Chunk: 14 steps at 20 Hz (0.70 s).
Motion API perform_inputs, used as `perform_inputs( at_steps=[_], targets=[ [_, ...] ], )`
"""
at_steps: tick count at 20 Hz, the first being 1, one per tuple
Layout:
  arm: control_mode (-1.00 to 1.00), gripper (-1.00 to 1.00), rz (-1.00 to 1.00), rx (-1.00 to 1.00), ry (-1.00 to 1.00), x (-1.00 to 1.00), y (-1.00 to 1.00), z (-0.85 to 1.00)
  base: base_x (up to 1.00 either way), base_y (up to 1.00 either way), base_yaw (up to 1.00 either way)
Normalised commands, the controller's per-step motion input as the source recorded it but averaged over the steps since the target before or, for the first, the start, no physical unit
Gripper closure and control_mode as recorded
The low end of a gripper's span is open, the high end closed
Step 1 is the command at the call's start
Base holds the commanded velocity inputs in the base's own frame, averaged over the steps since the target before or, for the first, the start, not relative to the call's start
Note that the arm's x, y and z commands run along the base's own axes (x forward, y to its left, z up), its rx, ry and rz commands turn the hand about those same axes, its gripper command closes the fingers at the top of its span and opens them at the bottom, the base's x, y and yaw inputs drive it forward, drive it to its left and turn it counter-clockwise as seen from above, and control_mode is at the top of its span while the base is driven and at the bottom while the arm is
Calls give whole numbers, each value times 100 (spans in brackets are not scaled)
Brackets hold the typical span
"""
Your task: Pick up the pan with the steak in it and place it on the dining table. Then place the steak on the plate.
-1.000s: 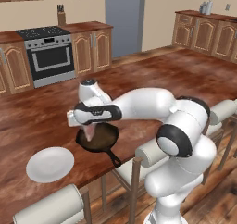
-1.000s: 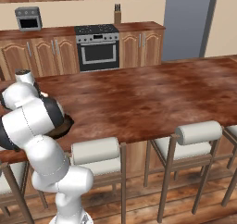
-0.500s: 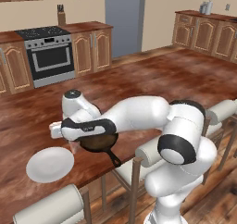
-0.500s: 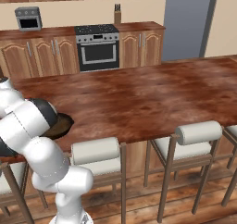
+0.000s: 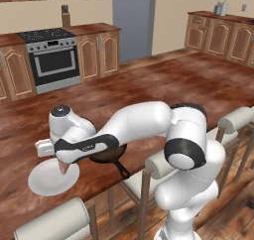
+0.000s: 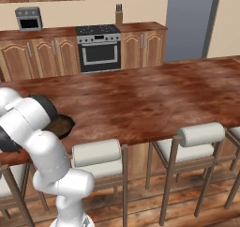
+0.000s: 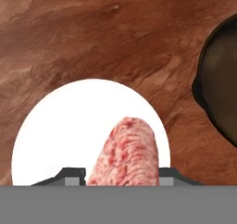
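Observation:
My gripper (image 5: 63, 165) hangs over the white plate (image 5: 47, 182) near the dining table's (image 5: 149, 85) front left edge, shut on the pinkish-red steak (image 5: 63, 167). The steak points down and hangs just above the plate's right part. In the hand view the steak (image 7: 127, 151) sticks out between the dark fingertips (image 7: 69, 174) over the plate (image 7: 65, 126), with the dark pan (image 7: 222, 89) off to the right. The pan (image 5: 106, 157) sits on the table right of the plate, its handle pointing toward the front edge, partly hidden under my arm. The right base view shows the pan (image 6: 62, 125) behind my arm.
Stools with padded backs (image 5: 54, 224) (image 6: 201, 134) line the table's near edge. A stove (image 5: 52, 60) and wooden cabinets (image 6: 42, 57) stand along the back wall. The table top stretches bare to the right (image 6: 154, 90).
My arm has swung left from above the pan to above the plate, carrying the steak with it. The pan and plate have stayed where they were.

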Motion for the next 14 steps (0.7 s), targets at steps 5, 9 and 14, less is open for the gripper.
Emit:
perform_inputs(
  at_steps=[5,9,14],
  targets=[
    [-100,100,0,2,1,0,4,-5,0,0,0],
    [-100,100,0,2,3,0,15,-28,0,0,0],
    [-100,100,0,1,3,0,12,-36,0,0,0]
  ],
)
